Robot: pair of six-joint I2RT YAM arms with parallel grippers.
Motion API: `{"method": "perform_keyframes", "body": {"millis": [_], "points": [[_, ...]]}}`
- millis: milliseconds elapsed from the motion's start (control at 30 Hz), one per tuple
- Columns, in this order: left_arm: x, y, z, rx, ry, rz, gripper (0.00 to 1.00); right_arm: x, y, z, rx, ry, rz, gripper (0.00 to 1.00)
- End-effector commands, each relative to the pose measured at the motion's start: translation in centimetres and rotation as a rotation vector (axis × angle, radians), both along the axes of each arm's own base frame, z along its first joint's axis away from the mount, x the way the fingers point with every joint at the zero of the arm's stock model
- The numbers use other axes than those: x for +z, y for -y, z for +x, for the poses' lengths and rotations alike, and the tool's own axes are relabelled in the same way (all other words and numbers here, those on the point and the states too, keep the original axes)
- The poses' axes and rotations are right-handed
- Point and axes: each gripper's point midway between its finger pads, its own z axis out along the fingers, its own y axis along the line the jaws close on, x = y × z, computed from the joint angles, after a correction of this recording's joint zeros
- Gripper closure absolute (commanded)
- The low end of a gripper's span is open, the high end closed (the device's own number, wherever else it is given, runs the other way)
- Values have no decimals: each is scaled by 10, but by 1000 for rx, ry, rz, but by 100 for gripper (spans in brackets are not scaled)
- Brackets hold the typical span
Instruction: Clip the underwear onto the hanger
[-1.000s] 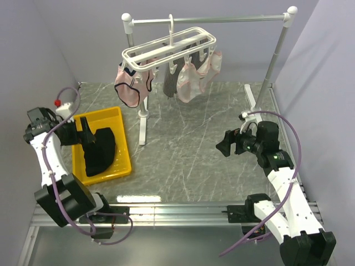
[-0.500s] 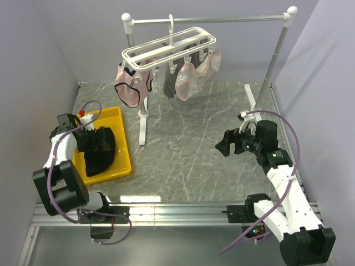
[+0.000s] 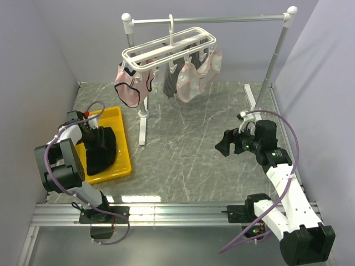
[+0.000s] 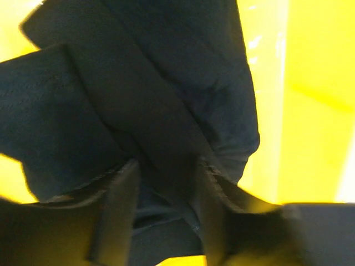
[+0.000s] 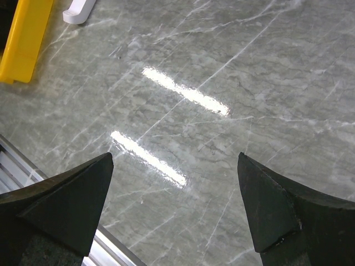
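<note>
The black underwear (image 3: 100, 148) lies crumpled in the yellow tray (image 3: 127, 152) at the left. My left gripper (image 3: 90, 136) is down in the tray at the garment's far end. In the left wrist view its fingers (image 4: 119, 194) stand close together with a fold of the underwear (image 4: 155, 83) between them, the gripper (image 4: 166, 166) still closing on it. The white hanger (image 3: 169, 47) hangs by its hook from the rail at the back. My right gripper (image 3: 223, 145) hovers open over the bare right side of the table, and nothing lies between the wide-spread tips of that gripper (image 5: 175, 160).
Pale pink underwear (image 3: 132, 88) and a grey striped garment (image 3: 169, 82) hang clipped under the hanger. The grey rail stand (image 3: 222, 20) spans the back, with one post (image 3: 144, 119) just right of the tray. The tray's corner (image 5: 25, 39) shows in the right wrist view.
My left gripper came down into the tray onto the black underwear and its jaws closed in on a fold. The right arm has barely moved.
</note>
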Motion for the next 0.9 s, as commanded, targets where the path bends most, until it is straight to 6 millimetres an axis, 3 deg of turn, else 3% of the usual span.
{"method": "perform_keyframes", "body": {"millis": [0,167,200,433,633,667,767,833,867], "points": [[26,-1,22,-24,89,-4,54,14,0,5,0,48,8,0],[59,1,22,-56,157,13,75,17,-3,4,15,49,23,0],[65,2,23,-69,169,14,75,18,-4,4,22,51,28,0],[61,3,18,-78,148,9,72,20,-8,5,46,39,34,0],[67,-1,32,-34,184,10,52,24,-9,5,51,46,35,0],[73,6,34,-62,207,-31,52,24,-8,5,51,48,33,0],[131,42,43,-200,433,-177,49,30,-10,6,55,64,39,0],[182,66,37,-280,626,-252,43,30,-12,8,65,50,40,0],[197,73,33,-297,680,-274,36,35,-14,9,77,55,43,0]]}}
